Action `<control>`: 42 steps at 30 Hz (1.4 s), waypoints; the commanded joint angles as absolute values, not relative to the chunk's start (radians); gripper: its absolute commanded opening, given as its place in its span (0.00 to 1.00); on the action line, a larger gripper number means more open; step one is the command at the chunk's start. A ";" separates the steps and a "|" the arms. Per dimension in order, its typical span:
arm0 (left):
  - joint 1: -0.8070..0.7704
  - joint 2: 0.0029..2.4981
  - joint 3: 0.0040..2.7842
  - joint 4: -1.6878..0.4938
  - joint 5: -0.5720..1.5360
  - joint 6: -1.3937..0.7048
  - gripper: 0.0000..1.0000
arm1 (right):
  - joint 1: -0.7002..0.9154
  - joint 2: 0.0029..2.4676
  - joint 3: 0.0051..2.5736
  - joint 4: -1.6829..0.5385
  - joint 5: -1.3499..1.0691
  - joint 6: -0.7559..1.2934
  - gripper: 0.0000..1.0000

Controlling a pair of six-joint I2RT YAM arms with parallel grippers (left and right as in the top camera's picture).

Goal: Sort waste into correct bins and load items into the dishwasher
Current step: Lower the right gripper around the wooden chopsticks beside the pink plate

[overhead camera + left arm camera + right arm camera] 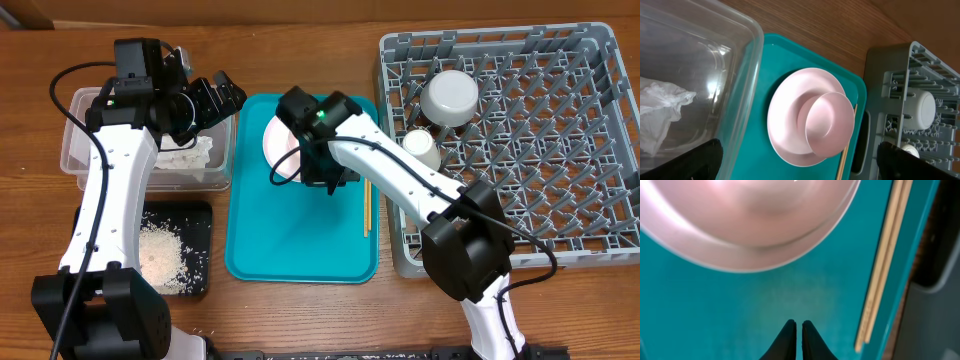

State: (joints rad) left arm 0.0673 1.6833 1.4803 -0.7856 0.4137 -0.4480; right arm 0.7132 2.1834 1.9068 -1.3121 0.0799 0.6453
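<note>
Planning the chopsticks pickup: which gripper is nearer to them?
Right. The right gripper hangs shut over the tray, just beside the chopsticks; the left gripper is open over the tub, beyond the plate.

Wood-grain tabletop (300,40), slight sheen. Smooth teal plastic tray (300,240); clear glossy plastic tub (740,75) w/ crumpled soft paper tissue (660,105); matt grey plastic rack (560,150). Pink plate (785,120) & bowl (830,125) smooth, soft gloss; chopsticks (885,265) bare pale wood.
</note>
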 commanded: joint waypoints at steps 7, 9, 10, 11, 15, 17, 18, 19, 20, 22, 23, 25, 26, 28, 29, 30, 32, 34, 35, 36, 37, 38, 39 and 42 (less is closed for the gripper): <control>0.065 1.675 1.507 -0.786 0.407 -0.441 1.00 | 0.631 2.173 1.819 -1.229 0.151 0.679 0.16; 0.065 1.675 1.507 -0.786 0.407 -0.441 1.00 | 0.607 2.173 1.810 -1.224 0.149 0.669 0.18; 0.065 1.675 1.507 -0.786 0.407 -0.441 1.00 | 0.596 2.173 1.799 -1.219 0.149 0.661 0.19; 0.065 1.675 1.507 -0.786 0.407 -0.441 1.00 | 0.585 2.173 1.793 -1.218 0.149 0.654 0.21; 0.065 1.675 1.507 -0.786 0.407 -0.441 1.00 | 0.551 2.173 1.756 -1.209 0.149 0.654 0.34; 0.065 1.675 1.507 -0.786 0.407 -0.441 1.00 | 0.542 2.173 1.733 -1.188 0.149 0.650 0.36; 0.065 1.675 1.507 -0.786 0.407 -0.441 1.00 | 0.541 2.173 1.721 -1.178 0.149 0.649 0.36; 0.065 1.675 1.507 -0.786 0.407 -0.441 1.00 | 0.541 2.173 1.711 -1.169 0.149 0.646 0.36; 0.065 1.675 1.507 -0.786 0.407 -0.441 1.00 | 0.541 2.173 1.699 -1.156 0.149 0.647 0.37; 0.065 1.675 1.507 -0.786 0.407 -0.441 1.00 | 0.542 2.173 1.679 -1.131 0.149 0.647 0.37; 0.065 1.675 1.507 -0.786 0.407 -0.441 1.00 | 0.545 2.173 1.671 -1.121 0.149 0.647 0.37; 0.065 1.675 1.507 -0.786 0.407 -0.441 1.00 | 0.549 2.173 1.652 -1.099 0.149 0.648 0.37; 0.065 1.675 1.507 -0.786 0.407 -0.441 1.00 | 0.551 2.173 1.643 -1.089 0.149 0.649 0.37; 0.065 1.675 1.507 -0.786 0.407 -0.441 1.00 | 0.553 2.173 1.628 -1.074 0.149 0.659 0.37; 0.065 1.675 1.507 -0.786 0.407 -0.441 1.00 | 0.553 2.173 1.621 -1.065 0.149 0.659 0.37; 0.065 1.675 1.507 -0.786 0.407 -0.441 1.00 | 0.553 2.173 1.620 -1.060 0.148 0.659 0.37; 0.065 1.675 1.507 -0.786 0.407 -0.441 1.00 | 0.553 2.173 1.615 -1.048 0.133 0.659 0.37; 0.065 1.675 1.507 -0.786 0.407 -0.441 1.00 | 0.554 2.173 1.615 -1.040 0.109 0.659 0.37; 0.065 1.675 1.507 -0.786 0.407 -0.441 1.00 | 0.555 2.173 1.615 -1.037 0.102 0.659 0.37; 0.065 1.675 1.507 -0.786 0.407 -0.441 1.00 | 0.558 2.173 1.615 -1.037 0.096 0.659 0.37; 0.065 1.675 1.507 -0.786 0.407 -0.441 1.00 | 0.561 2.173 1.615 -1.037 0.091 0.659 0.37; 0.065 1.675 1.507 -0.786 0.407 -0.441 1.00 | 0.567 2.173 1.615 -1.037 0.091 0.658 0.37; 0.065 1.675 1.507 -0.786 0.407 -0.441 1.00 | 0.571 2.173 1.615 -1.037 0.095 0.654 0.36; 0.065 1.675 1.507 -0.786 0.407 -0.441 1.00 | 0.575 2.173 1.616 -1.039 0.131 0.654 0.36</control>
